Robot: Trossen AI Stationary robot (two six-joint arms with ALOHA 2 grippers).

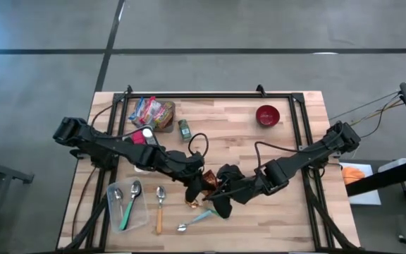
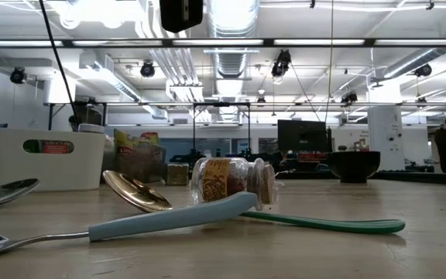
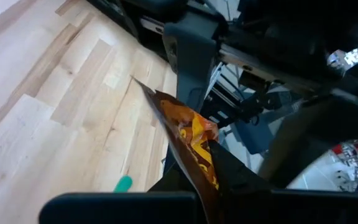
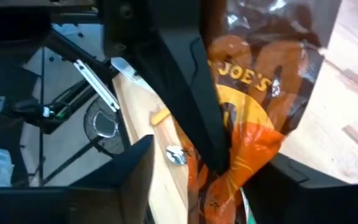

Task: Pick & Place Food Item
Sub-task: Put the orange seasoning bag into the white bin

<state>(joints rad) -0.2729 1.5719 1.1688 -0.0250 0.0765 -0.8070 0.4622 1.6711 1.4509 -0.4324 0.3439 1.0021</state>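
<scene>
From above, both dark arms reach inward and meet near the front middle of the wooden table. The left gripper is closed on an orange and brown snack bag, and the right gripper sits just beside it on the bag's other side. Just in front of the two grippers lies a teal-handled spoon. Farther out to the left gripper's side are a wooden-handled spoon and a clear tray (holding two more spoons). Well beyond the grippers, at the far edge, stand a red bowl, a small jar and a pile of packets.

At table height no gripper shows; a glass spice jar lies on its side behind the teal-handled spoon.

The left wrist camera shows the bag pinched tight at one edge between that gripper's closed fingers, lifted over the table.

The right wrist camera shows its own fingers parted, standing either side of the bag rather than squeezing it; the left gripper's dark finger crosses the bag's front.
</scene>
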